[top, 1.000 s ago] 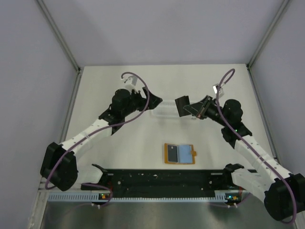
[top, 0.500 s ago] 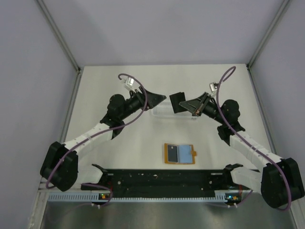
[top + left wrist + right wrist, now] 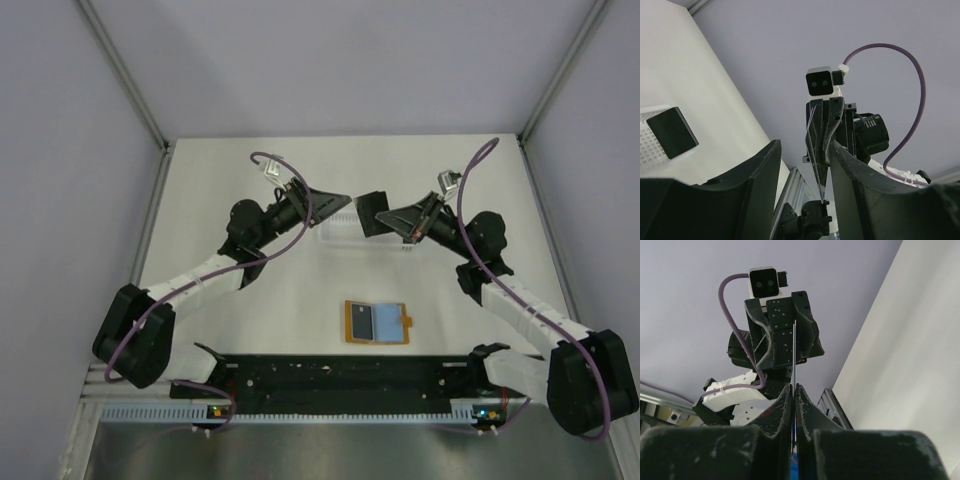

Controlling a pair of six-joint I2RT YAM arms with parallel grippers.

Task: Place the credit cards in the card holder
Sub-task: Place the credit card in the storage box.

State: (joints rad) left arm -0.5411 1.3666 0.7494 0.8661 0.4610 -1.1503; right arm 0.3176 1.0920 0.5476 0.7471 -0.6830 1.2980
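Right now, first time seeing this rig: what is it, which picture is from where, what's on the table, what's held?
Two robot arms, the left arm and the right arm, are bolted at the near edge of a table. The wide picture comes from a fixed camera above and behind them; the other two come from a camera on each wrist. On the table lie an open orange card holder and a white slotted tray, with a dark card at it. The right tool is shut on a credit card held in the air, edge-on in both wrist pictures. The left tool faces it, jaws open, holding nothing.
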